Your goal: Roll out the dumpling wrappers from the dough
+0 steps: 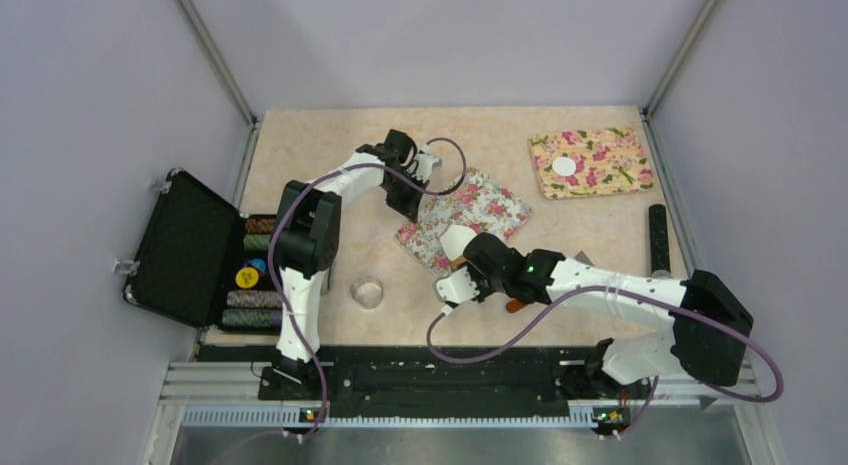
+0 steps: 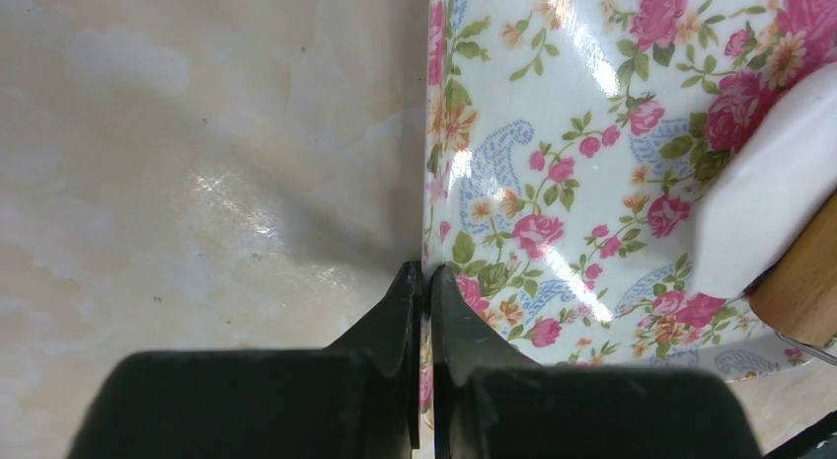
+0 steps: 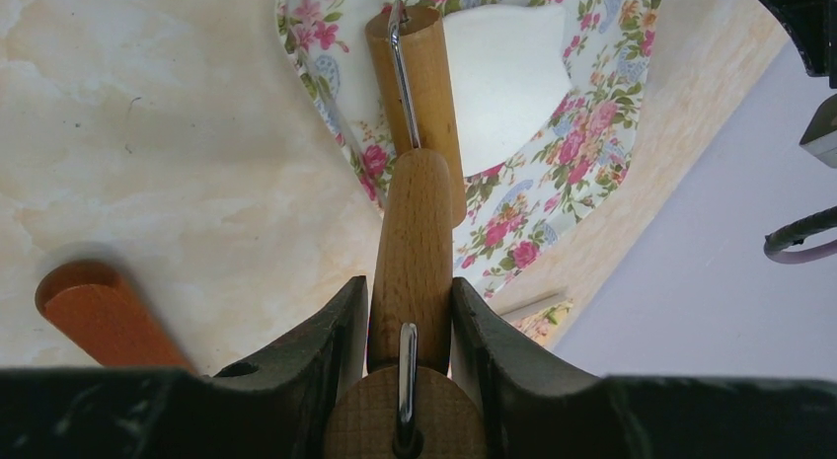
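Observation:
A white piece of dough lies on the near floral mat in the middle of the table. My right gripper is shut on the wooden handle of a small roller. The roller's drum rests against the dough. My left gripper is shut on the mat's left edge, with the jaws pinched together over it. The dough and drum sit at the right of the left wrist view. One flat round wrapper lies on the far floral mat.
A small clear glass bowl stands near the left arm's base. An open black case with coloured stacks beside it lies at the left edge. An orange wooden stick lies by the right gripper. A black bar lies at the right edge.

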You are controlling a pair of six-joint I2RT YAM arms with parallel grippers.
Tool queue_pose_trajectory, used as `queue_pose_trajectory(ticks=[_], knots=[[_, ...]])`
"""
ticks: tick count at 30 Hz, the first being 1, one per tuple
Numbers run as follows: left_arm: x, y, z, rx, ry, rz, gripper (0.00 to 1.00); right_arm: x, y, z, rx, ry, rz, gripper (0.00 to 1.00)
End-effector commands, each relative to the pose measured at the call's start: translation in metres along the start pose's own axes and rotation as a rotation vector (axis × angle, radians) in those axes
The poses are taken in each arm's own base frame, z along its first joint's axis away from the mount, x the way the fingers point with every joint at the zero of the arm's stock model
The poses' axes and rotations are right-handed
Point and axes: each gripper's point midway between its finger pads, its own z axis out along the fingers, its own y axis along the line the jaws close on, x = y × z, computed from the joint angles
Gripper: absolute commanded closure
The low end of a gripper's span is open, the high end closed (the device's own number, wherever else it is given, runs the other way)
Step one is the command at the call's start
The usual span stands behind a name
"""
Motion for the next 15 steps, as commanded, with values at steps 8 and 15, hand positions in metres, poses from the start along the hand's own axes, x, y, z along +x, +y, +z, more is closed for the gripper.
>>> queue_pose_trajectory(ticks=[8,15], knots=[[0.009,0.015,0.009,-0.047,0.039,0.004,1.00,0.002,0.063,0.033,-0.254,0.034,-0.022,1.00],[0.009,0.015,0.009,-0.046,0.038,0.004,1.00,0.002,0.062,0.046,-0.281,0.033,-0.015,1.00]])
